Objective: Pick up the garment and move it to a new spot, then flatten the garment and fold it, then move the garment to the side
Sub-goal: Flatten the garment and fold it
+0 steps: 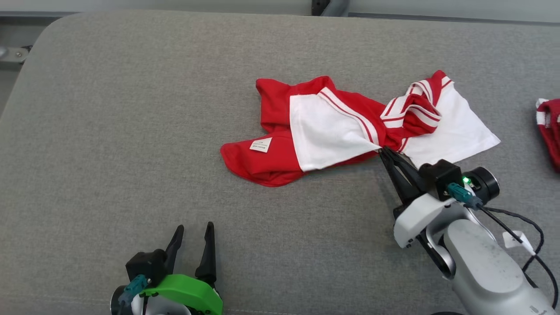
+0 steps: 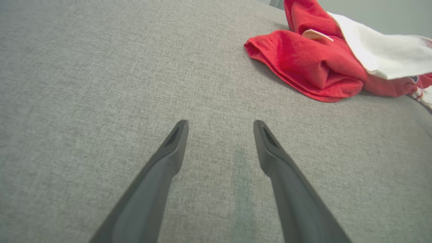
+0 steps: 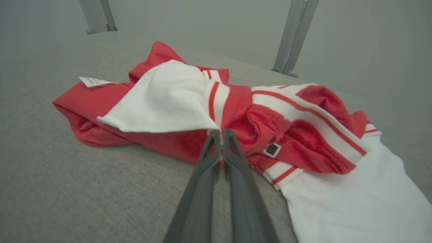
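A crumpled red and white garment point(image 1: 332, 127) with striped trim lies on the grey padded surface point(image 1: 131, 131), right of the middle. My right gripper point(image 1: 385, 152) is shut on the garment's near edge, where the cloth bunches. In the right wrist view the right gripper point(image 3: 221, 133) pinches the fabric between its fingertips, at the corner of a white panel of the garment point(image 3: 168, 101). My left gripper point(image 1: 194, 232) rests open at the lower left, well short of the cloth. From the left wrist, that gripper point(image 2: 221, 126) holds nothing, and the garment point(image 2: 320, 64) lies ahead to the right.
Another red and white cloth point(image 1: 550, 127) peeks in at the right edge. The surface's rounded back left corner point(image 1: 48, 30) and far edge lie beyond. Metal frame legs point(image 3: 293, 37) stand past the far edge. A dark cable point(image 1: 525, 227) trails from my right wrist.
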